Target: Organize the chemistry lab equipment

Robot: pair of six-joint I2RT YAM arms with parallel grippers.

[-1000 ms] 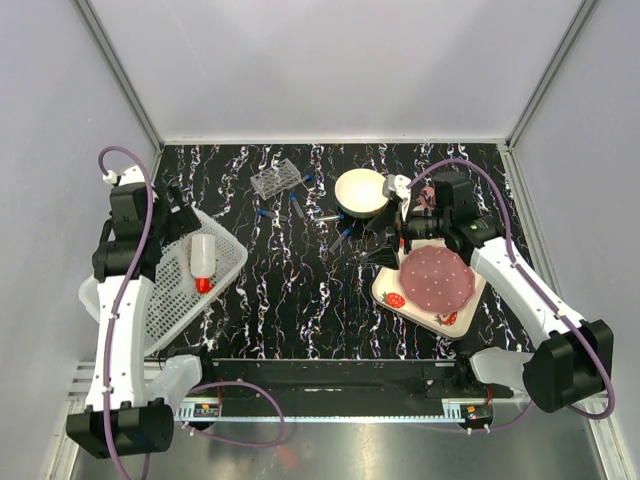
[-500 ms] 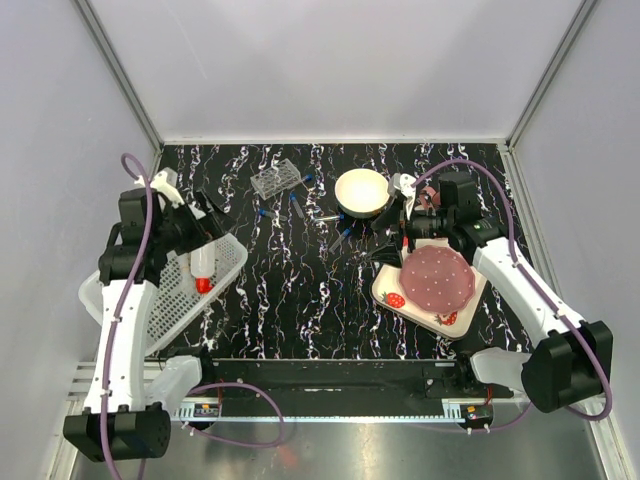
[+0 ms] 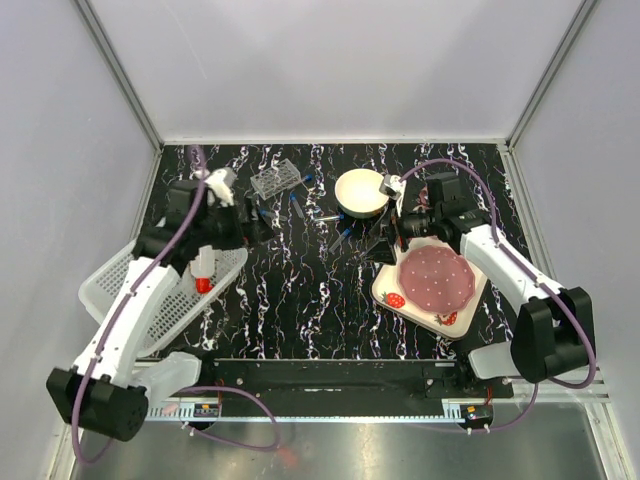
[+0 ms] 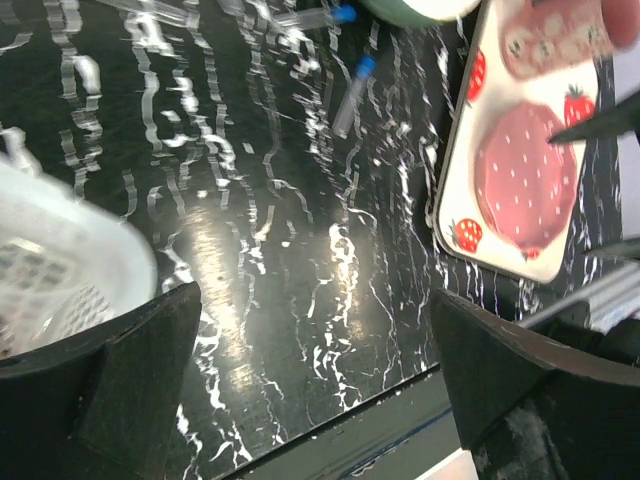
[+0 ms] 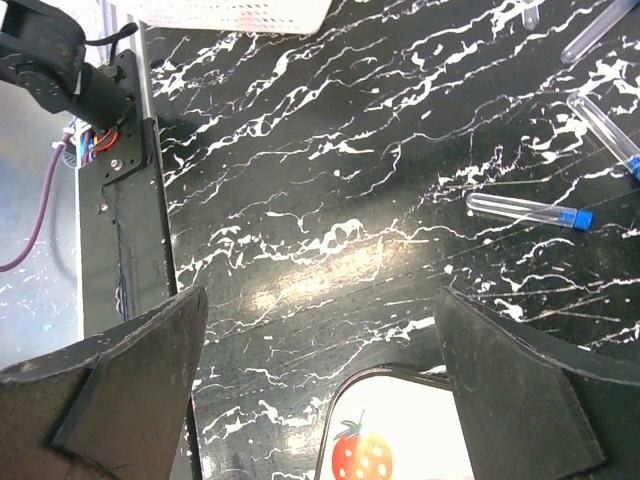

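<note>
White basket [image 3: 160,310] behind it — left gripper [image 3: 262,225] (jaws wide) nears rack [image 3: 275,180].

Overhead, two close wrists; shared tubes [image 5: 530,210]

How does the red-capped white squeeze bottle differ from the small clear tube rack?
The white squeeze bottle with red cap is opaque; the small clear plastic tube rack is see-through. The bottle lies on its side in the white mesh basket; the rack sits on the black marbled table. Neither is held.
</note>
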